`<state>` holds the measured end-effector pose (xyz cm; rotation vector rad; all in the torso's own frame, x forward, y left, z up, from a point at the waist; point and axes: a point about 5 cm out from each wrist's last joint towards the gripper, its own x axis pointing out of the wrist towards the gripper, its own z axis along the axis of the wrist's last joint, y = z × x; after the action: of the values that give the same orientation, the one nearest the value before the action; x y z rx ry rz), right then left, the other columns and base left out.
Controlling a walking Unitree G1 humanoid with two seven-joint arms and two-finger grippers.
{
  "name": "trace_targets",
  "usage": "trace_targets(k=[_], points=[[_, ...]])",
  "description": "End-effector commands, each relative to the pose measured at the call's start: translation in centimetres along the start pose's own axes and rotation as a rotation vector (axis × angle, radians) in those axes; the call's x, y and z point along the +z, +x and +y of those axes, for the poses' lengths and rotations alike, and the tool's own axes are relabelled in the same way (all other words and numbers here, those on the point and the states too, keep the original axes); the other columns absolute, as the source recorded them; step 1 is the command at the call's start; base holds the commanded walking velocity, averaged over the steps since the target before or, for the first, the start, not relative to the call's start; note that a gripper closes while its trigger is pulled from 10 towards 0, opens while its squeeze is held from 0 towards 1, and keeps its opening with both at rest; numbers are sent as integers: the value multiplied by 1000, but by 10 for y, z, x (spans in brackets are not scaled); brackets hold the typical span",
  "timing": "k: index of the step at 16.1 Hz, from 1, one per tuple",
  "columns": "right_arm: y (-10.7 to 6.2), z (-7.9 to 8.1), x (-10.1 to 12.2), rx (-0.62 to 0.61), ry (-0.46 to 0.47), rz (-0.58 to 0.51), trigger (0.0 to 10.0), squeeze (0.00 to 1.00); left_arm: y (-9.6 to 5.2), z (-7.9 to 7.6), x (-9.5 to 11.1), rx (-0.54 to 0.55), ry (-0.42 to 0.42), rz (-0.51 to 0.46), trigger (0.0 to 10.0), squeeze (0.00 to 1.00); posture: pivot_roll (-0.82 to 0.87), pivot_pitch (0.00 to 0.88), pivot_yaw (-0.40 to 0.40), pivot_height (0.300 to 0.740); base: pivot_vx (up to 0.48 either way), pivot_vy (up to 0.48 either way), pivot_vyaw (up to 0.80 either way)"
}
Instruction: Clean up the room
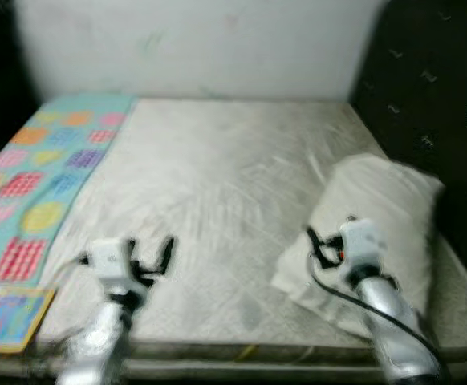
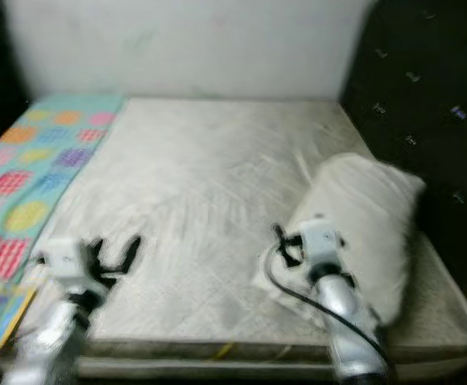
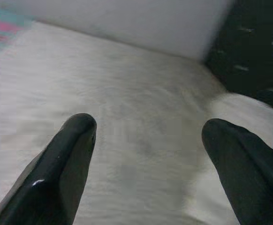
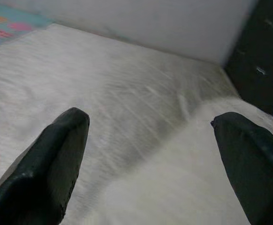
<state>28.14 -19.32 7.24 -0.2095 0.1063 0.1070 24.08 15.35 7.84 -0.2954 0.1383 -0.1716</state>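
Note:
A white pillow (image 1: 378,208) lies on the right side of a bare white mattress (image 1: 217,168). Along the mattress's left side runs a colourful patterned blanket (image 1: 41,184). My left gripper (image 1: 152,255) hovers open over the near left part of the mattress, with nothing between its fingers (image 3: 75,140). My right gripper (image 1: 327,241) is open at the pillow's near left edge, and the pillow (image 4: 183,187) lies just below its spread fingers (image 4: 66,140). Neither gripper holds anything.
A dark tufted headboard (image 1: 434,96) stands along the right side of the bed. A white wall (image 1: 201,48) closes the far end. A small colourful square mat (image 1: 9,317) lies at the near left corner. The mattress's front edge (image 1: 241,349) is just below my arms.

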Motion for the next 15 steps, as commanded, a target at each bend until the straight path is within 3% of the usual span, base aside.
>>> trace_targets(k=[1,5,10,15], points=[[3,1,6,-5,8,-22,10000,0,-2,6,2,10,12,5,10000,0,-93,0,-2,740,0,0,-800],[5,4,8,3,13,-32,10000,0,5,6,7,27,27,-3,10000,0,-85,0,-2,740,0,0,-694],[5,8,7,27,-2,-34,10000,0,1,4,2,21,10,12,10000,0,-83,0,-2,740,0,0,0],[6,10,7,40,1,-35,10000,0,3,1,1,10,10,16,10000,0,-85,0,-5,740,0,-448,0]])
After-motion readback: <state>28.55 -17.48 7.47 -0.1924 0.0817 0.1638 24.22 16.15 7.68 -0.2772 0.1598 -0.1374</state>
